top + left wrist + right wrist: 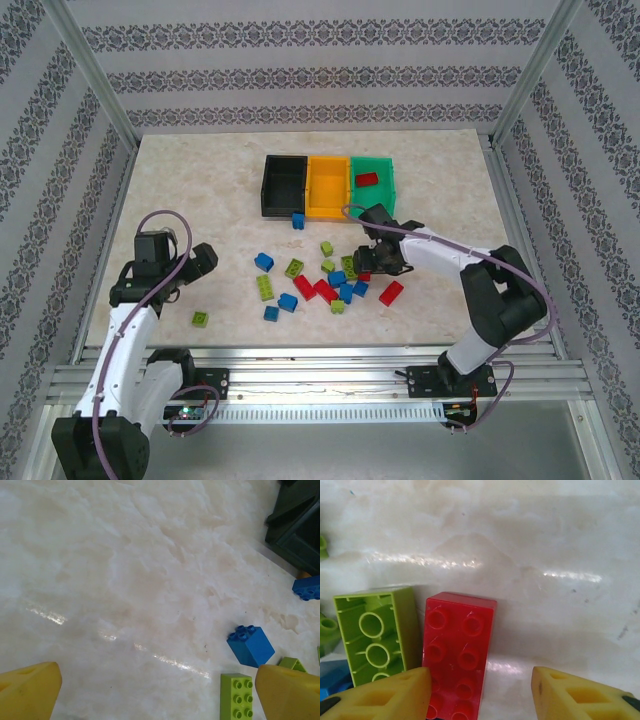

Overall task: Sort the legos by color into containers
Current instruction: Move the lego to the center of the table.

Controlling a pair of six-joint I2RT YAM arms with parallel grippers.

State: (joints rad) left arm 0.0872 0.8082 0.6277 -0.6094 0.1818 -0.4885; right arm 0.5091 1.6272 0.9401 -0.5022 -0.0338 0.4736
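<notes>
Blue, lime and red legos lie scattered mid-table. At the back stand three containers: black, orange-yellow and green, the green one holding a red brick. My right gripper is low over the pile, open around a red eight-stud brick. Its left finger overlaps the brick's edge, while a gap separates the right finger from it. My left gripper hangs wide open over bare table, left of the pile.
A lime brick lies hollow side up, tight against the red one. A blue brick and a lime brick sit near my left gripper's right finger. A lone lime brick lies front left. Another blue brick sits before the bins.
</notes>
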